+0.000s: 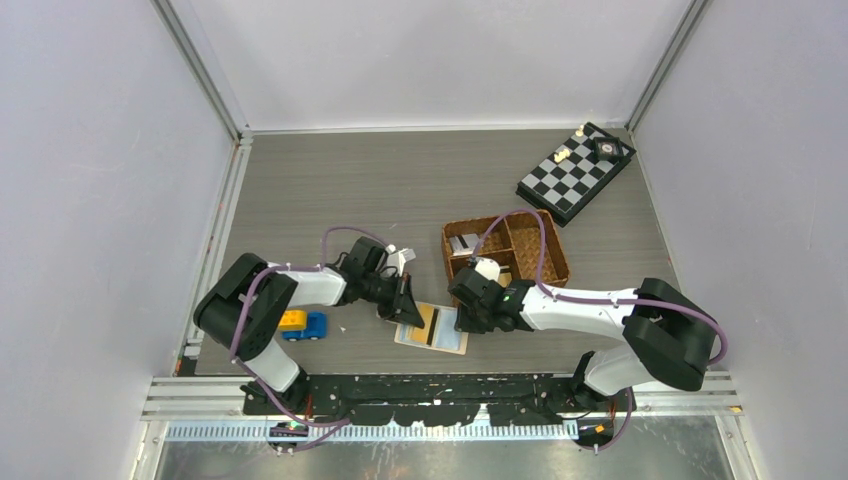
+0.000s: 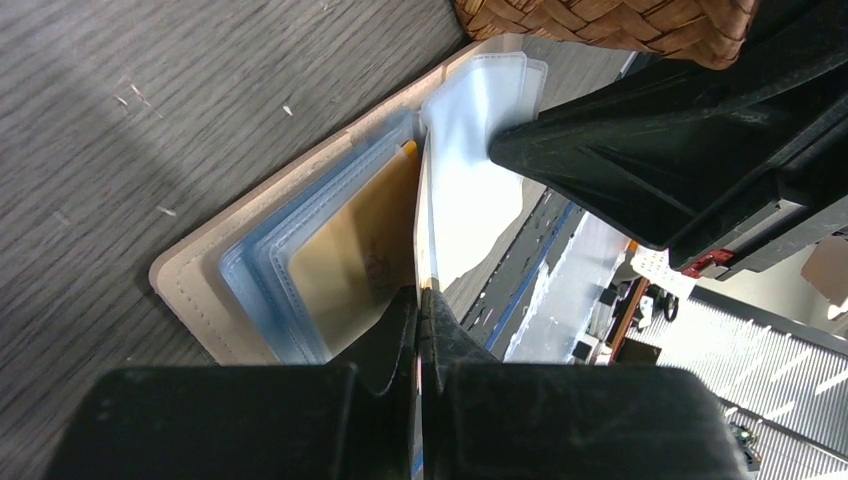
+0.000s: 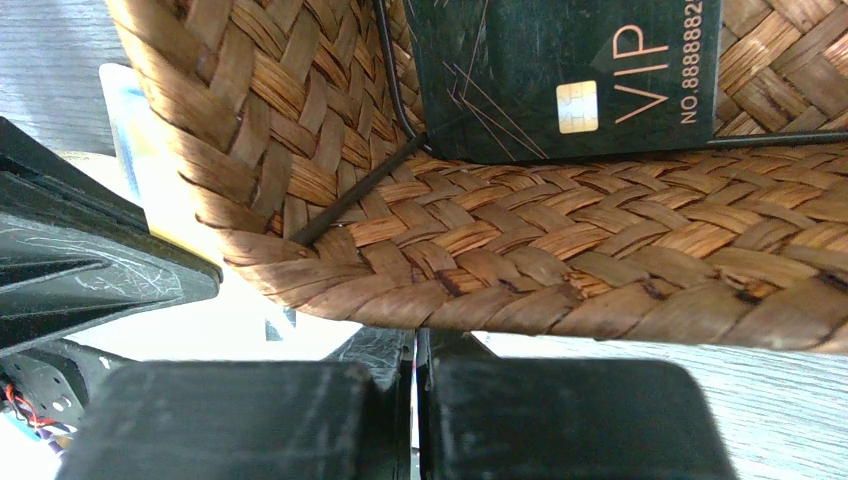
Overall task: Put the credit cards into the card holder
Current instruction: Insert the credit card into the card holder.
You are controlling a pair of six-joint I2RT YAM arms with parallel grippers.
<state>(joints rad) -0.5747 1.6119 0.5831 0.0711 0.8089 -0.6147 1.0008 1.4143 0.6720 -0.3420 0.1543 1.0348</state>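
The card holder (image 1: 448, 343) lies open on the table between both grippers, beige (image 2: 185, 280) outside with pale blue-grey pockets. A yellow-tan credit card (image 2: 350, 250) sits in a left pocket. My left gripper (image 1: 408, 303) (image 2: 424, 295) is shut on a thin card that stands edge-on over the holder's middle fold. My right gripper (image 1: 466, 318) (image 3: 415, 338) is shut, and its tip (image 2: 497, 155) rests on the holder's clear sleeve (image 2: 480, 110). A dark VIP credit card (image 3: 560, 70) lies inside the basket.
A brown woven divided basket (image 1: 555, 250) (image 3: 500, 260) stands just behind the holder, close over my right gripper. A yellow and blue toy car (image 1: 302, 323) sits by the left arm. A chessboard (image 1: 577, 172) with a few pieces lies at the back right.
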